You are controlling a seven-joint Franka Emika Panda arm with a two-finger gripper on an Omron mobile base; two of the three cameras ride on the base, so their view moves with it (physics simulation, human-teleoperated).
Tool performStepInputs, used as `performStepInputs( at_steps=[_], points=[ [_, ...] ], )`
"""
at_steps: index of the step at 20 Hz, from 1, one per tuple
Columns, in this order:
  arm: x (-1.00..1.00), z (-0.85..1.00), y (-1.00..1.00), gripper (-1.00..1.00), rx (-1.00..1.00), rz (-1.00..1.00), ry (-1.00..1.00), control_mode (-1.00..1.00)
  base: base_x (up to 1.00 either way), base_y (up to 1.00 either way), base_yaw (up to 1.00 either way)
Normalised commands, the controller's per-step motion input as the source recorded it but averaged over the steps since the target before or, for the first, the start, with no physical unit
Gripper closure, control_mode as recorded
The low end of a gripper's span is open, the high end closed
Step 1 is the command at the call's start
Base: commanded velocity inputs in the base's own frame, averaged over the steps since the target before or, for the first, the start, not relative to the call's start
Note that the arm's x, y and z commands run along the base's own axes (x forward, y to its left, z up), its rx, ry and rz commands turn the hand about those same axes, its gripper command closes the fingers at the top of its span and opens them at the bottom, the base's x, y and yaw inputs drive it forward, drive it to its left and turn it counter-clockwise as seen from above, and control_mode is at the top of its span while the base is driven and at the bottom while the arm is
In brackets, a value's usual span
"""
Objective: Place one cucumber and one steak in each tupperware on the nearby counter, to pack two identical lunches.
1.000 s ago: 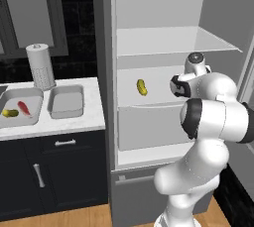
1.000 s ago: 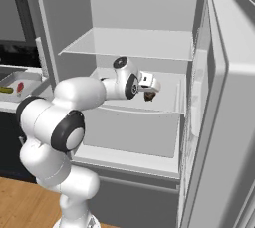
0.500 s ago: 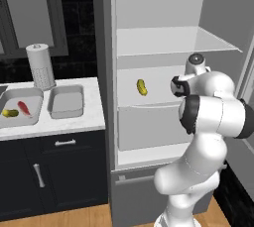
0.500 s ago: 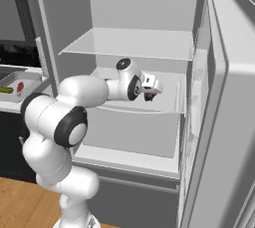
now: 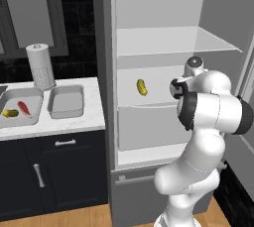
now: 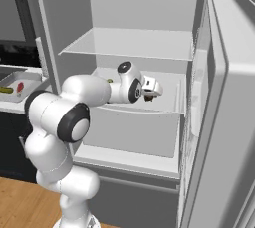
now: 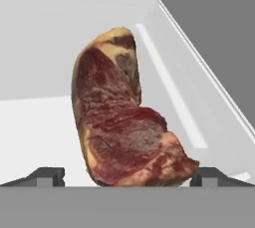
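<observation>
Gripper (image 6: 149,96) sits inside the open fridge (image 5: 163,23) at mid-shelf level, jaws spread wide – fingertips (image 7: 47,176) either side of a dark red-brown steak (image 7: 124,122) lying on the white shelf, close up betw. them, not clamped. One cucumber (image 5: 142,87) on same shelf, further left. On the counter (image 5: 74,122): left tupperware (image 5: 30,97) holds a cucumber + red steak; right tupperware (image 5: 65,101) nearer the fridge.

Even, flat rendered light, bright white fridge interior (image 5: 163,47), soft faint shadows, sharp focus, no glare
</observation>
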Motion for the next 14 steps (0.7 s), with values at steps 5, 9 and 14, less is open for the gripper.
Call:
performStepInputs(
  at_steps=[5, 9, 14],
  points=[
    [0.11, -0.10, -0.02, -1.00, 0.00, 0.00, 0.00, -1.00, 0.00, 0.00, 0.00],
    [0.12, -0.11, -0.04, -1.00, 0.00, 0.00, 0.00, -1.00, 0.00, 0.00, 0.00],
    [0.08, -0.09, -0.08, 1.00, 0.00, 0.01, 0.00, -1.00, 0.00, 0.00, 0.00]
  ],
)
